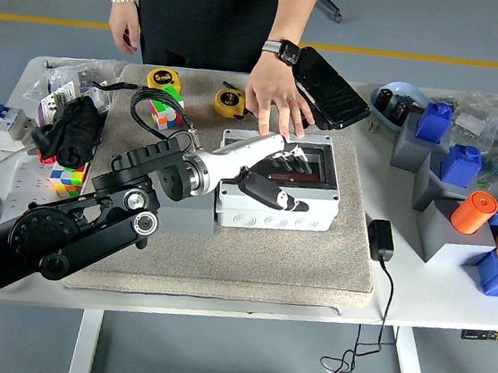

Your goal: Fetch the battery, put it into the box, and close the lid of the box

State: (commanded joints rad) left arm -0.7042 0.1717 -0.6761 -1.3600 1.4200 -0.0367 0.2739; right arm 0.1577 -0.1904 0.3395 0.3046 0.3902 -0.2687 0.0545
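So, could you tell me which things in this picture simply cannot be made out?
- Head view: whether the box lid has fully latched; the left hand lies across it.
- Head view: part of the battery inside; the left hand covers it.
- Head view: the grey block's top, hidden by the left forearm.
- Head view: the right arm, out of frame.
- Head view: the person's hand hides the box's far edge.

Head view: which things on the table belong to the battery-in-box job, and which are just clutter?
Job: grey box, its lid nearly down, left hand on it.

Clutter: tape measures, Rubik's cubes, orange cylinder, blue blocks, power adapter.
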